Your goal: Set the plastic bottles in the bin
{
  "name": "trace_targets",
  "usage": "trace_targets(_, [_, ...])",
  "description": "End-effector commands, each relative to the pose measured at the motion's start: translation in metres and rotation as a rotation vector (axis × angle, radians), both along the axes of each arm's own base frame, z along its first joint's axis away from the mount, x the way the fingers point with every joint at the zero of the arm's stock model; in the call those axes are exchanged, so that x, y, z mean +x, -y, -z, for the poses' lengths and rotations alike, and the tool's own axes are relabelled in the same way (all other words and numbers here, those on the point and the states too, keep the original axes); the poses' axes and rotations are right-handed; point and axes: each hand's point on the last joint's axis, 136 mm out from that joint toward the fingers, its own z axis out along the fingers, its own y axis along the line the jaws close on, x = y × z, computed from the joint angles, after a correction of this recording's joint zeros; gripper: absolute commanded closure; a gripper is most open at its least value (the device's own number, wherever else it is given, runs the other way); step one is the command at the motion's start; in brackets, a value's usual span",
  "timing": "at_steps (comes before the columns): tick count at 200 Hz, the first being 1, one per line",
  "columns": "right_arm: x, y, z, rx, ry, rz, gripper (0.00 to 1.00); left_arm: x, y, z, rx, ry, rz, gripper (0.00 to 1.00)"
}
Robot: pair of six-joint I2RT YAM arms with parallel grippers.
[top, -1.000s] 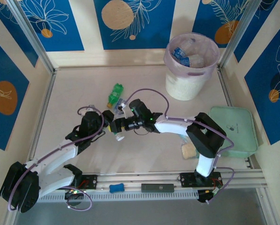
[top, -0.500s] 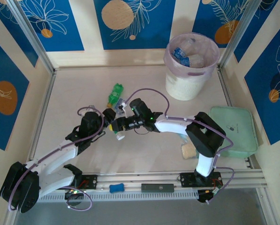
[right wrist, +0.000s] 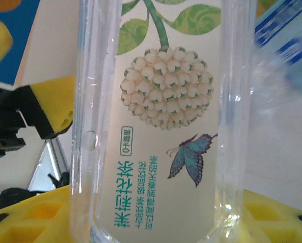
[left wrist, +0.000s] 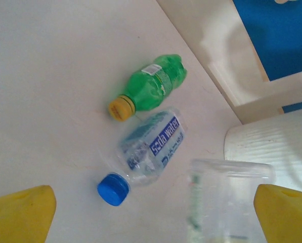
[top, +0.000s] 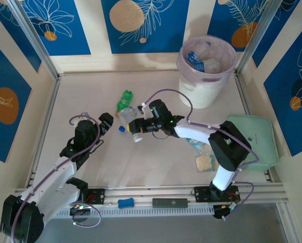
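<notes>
My right gripper is shut on a clear bottle with a flower-and-butterfly label; its white cap points toward me. That bottle stands between my yellow fingers. On the table just left of it lie a clear bottle with a blue label and blue cap and a green bottle with a yellow cap. My left gripper hangs open near them, with nothing between its fingertips. The white bin with a lilac liner stands at the far right with several bottles inside.
A mint-green case lies at the right edge. A tan biscuit piece and a snack packet lie beside it. A small blue object sits on the front rail. Walls close in the table on three sides.
My left gripper has drawn back to the left, away from the held bottle. My right gripper has carried the clear bottle a little right and farther from the bases.
</notes>
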Motion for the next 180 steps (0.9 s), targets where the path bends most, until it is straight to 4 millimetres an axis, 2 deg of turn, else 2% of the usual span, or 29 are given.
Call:
trace_targets(1, [0.016, 0.028, -0.025, -0.06, 0.102, 0.056, 0.48, -0.005, -0.006, 0.01, 0.084, -0.028, 0.029, 0.0])
trace_targets(19, [0.036, 0.054, -0.045, -0.102, 0.156, 0.131, 0.48, -0.002, 0.001, 0.011, 0.108, -0.034, 0.077, 0.0])
trace_targets(56, [0.068, 0.113, -0.112, -0.102, 0.292, 0.281, 0.48, 0.006, 0.025, 0.019, 0.101, -0.073, 0.206, 0.0])
trace_targets(82, [0.081, 0.153, -0.163, -0.092, 0.415, 0.378, 0.48, 0.012, 0.045, 0.025, 0.067, -0.088, 0.289, 0.0])
trace_targets(125, [0.098, 0.221, -0.233, -0.145, 0.616, 0.541, 0.48, 0.015, 0.072, 0.034, 0.07, -0.127, 0.403, 0.0])
trace_targets(152, [0.116, 0.266, -0.264, -0.177, 0.685, 0.662, 0.48, 0.013, 0.083, 0.035, 0.105, -0.131, 0.442, 0.0])
trace_targets(180, [0.141, 0.304, -0.276, -0.21, 0.699, 0.777, 0.48, 0.009, 0.09, 0.034, 0.15, -0.132, 0.47, 0.0])
